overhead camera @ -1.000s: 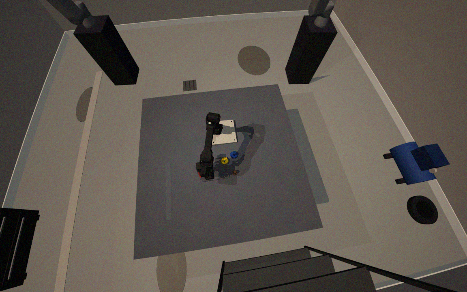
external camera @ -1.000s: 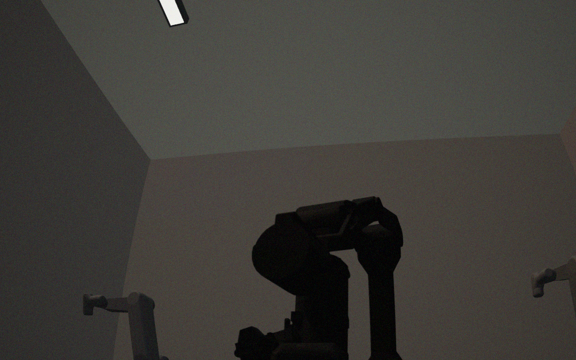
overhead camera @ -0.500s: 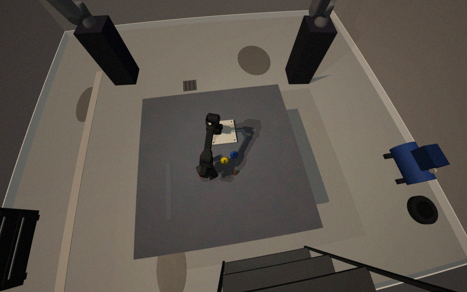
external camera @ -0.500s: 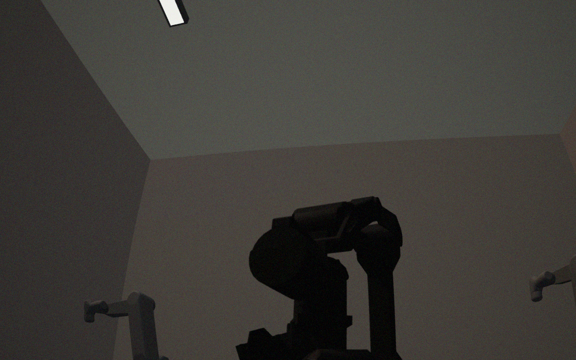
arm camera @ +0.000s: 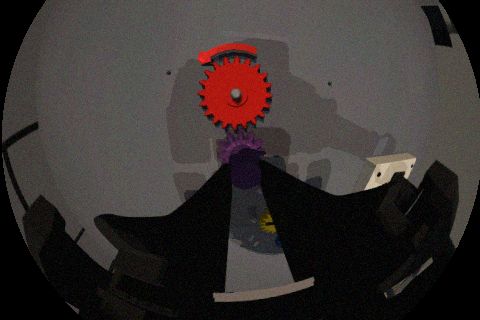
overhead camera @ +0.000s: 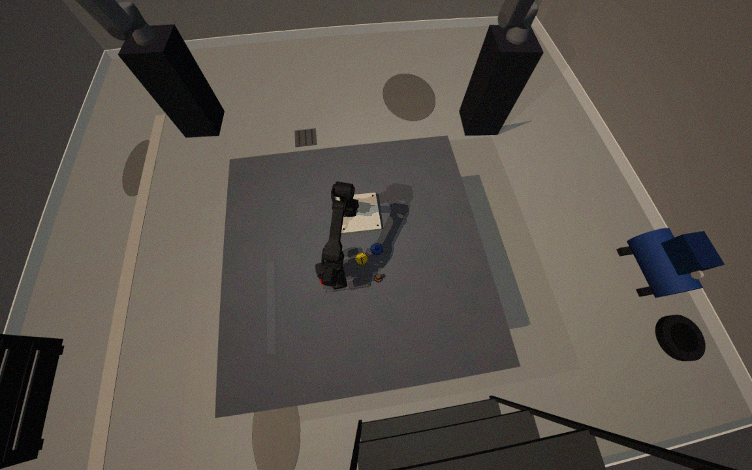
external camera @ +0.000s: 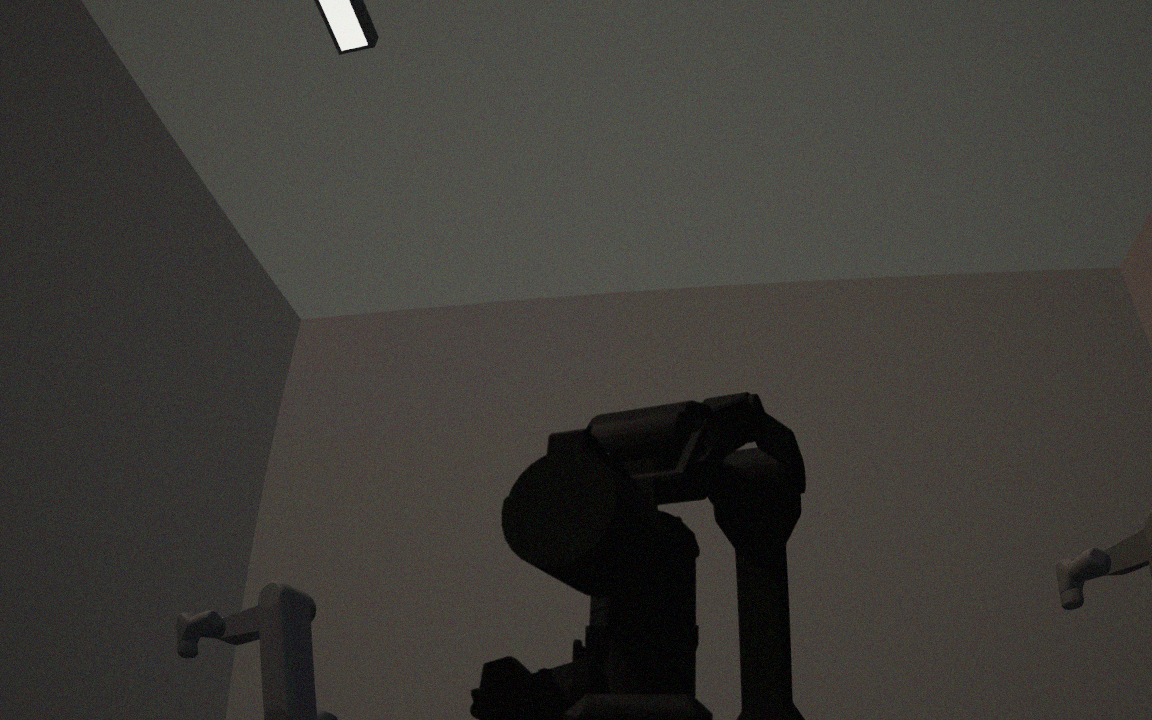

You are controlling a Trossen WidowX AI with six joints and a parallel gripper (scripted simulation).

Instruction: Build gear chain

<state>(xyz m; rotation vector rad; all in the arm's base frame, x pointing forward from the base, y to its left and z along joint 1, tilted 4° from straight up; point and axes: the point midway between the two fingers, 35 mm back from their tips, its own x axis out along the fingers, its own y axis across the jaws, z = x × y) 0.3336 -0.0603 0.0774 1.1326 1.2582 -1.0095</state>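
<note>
Gripping the purple gear (arm camera: 240,144) by its tall hub in the closed hand (overhead camera: 331,277) (arm camera: 244,167), with both fingertips high on the stem, presumably to keep the teeth free to mesh and the bore open below. Held just beside the red gear (overhead camera: 320,282) (arm camera: 215,105), on the side away from the red arrow (arm camera: 230,49); probably being set there as first link of the chain. Can't tell from here whether seated flat or hanging just above a peg.

Over to the right in the top view, find the yellow gear (overhead camera: 360,258) (arm camera: 266,220), well apart from the red one, hence the need for links between. Farther right and slightly far, spot the blue gear (overhead camera: 376,249) (arm camera: 279,244), probably a spare or a later link. To the near right, see a small orange piece (overhead camera: 378,278), too small to read surely as a gear.

Likely needed next: lining up bore and peg, easing teeth together, pressing straight down. Could jam tooth on tooth, or tilt if let go early.
</note>
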